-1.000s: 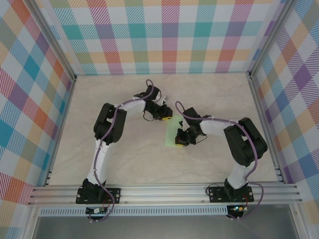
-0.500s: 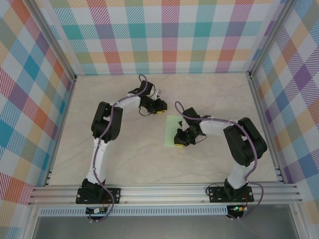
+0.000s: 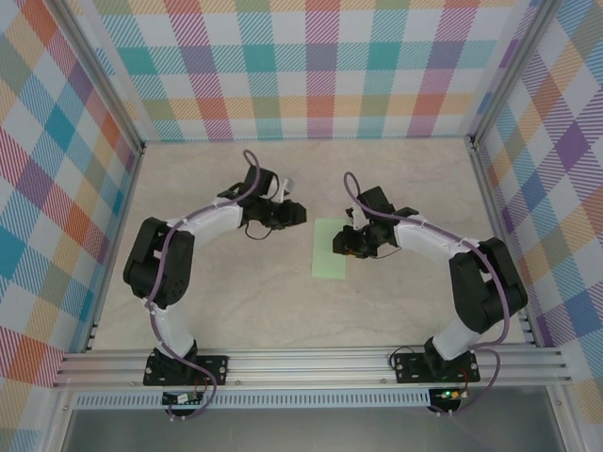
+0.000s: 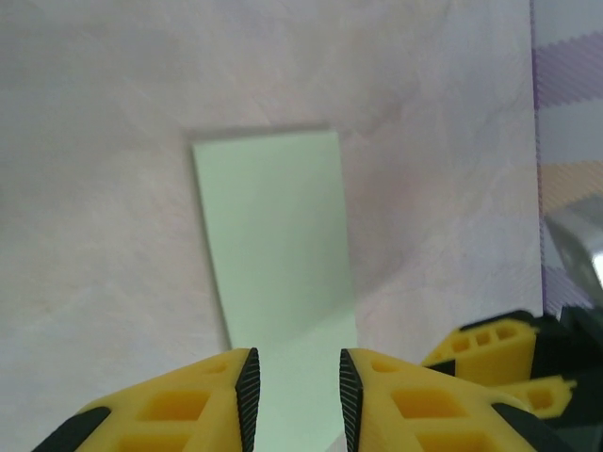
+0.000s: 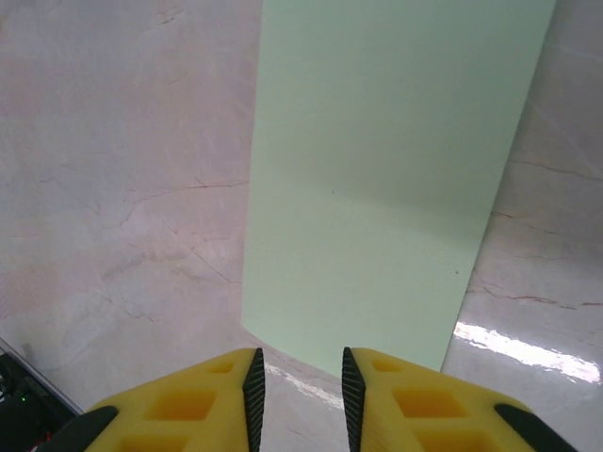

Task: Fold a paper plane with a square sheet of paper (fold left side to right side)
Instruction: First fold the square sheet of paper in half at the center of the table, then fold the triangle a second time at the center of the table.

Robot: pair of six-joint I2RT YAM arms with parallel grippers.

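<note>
1. Top view: the sheet of paper (image 3: pixel 329 249) lies flat on the table (image 3: pixel 236 292) between the two arms as a narrow upright rectangle, so the left-to-right fold is judged to be made.
   - The left gripper (image 3: pixel 294 213) hangs off the sheet's upper left corner, apart from it.
   - The right gripper (image 3: pixel 339 243) sits at the sheet's right edge; whether contact is made cannot be told here.

2. Left wrist view: the left gripper (image 4: pixel 297 391) is seen with its jaws a little apart and nothing held between them.
   - The paper (image 4: pixel 278 235) lies ahead on the table, its edges straight and its layers flush as far as can be seen.
   - If the crease is to be sharpened, the jaws should be closed first, so that a blunt tip is run along the folded edge and no layer is snagged.

3. Right wrist view: the right gripper (image 5: pixel 298 386) is likewise slightly parted and empty, with the near end of the paper (image 5: pixel 377 179) just ahead of its tips.
   - The sheet should be pinned lightly on one side while the other side is pressed, since thin paper is likely to slide on the smooth table.
   - The free edges should be checked for overlap before any further fold is begun.
</note>
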